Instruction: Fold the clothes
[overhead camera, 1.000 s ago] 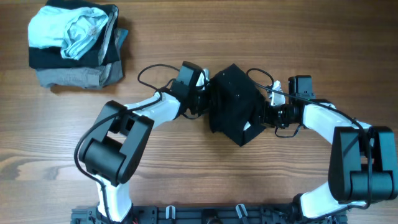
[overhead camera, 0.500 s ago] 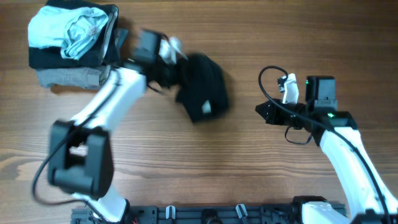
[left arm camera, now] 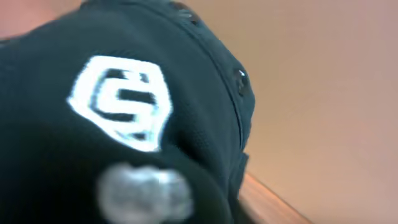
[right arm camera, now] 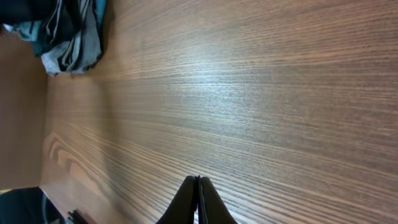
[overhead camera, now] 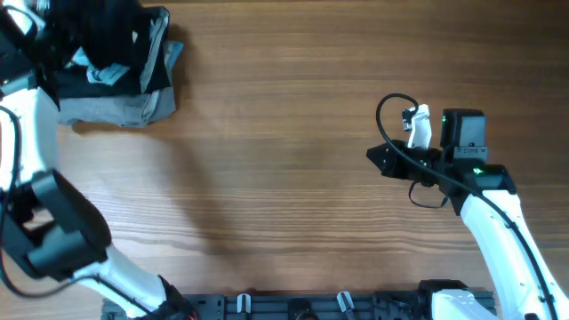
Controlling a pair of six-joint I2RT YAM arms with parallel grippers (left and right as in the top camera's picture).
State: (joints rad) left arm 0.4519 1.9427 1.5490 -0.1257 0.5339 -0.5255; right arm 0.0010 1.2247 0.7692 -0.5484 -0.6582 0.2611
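Gone from mid-table and now up on the pile: black shirt, folded small, right against the hidden left gripper, white logo close up. Sits on top of light blue and black garments. Apart or clamped, can't tell. Pressed together and empty: right gripper, far off from shirt. Probably just needs letting go.

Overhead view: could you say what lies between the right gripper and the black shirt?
Between right gripper and black shirt lies only bare wooden table, shown overhead.
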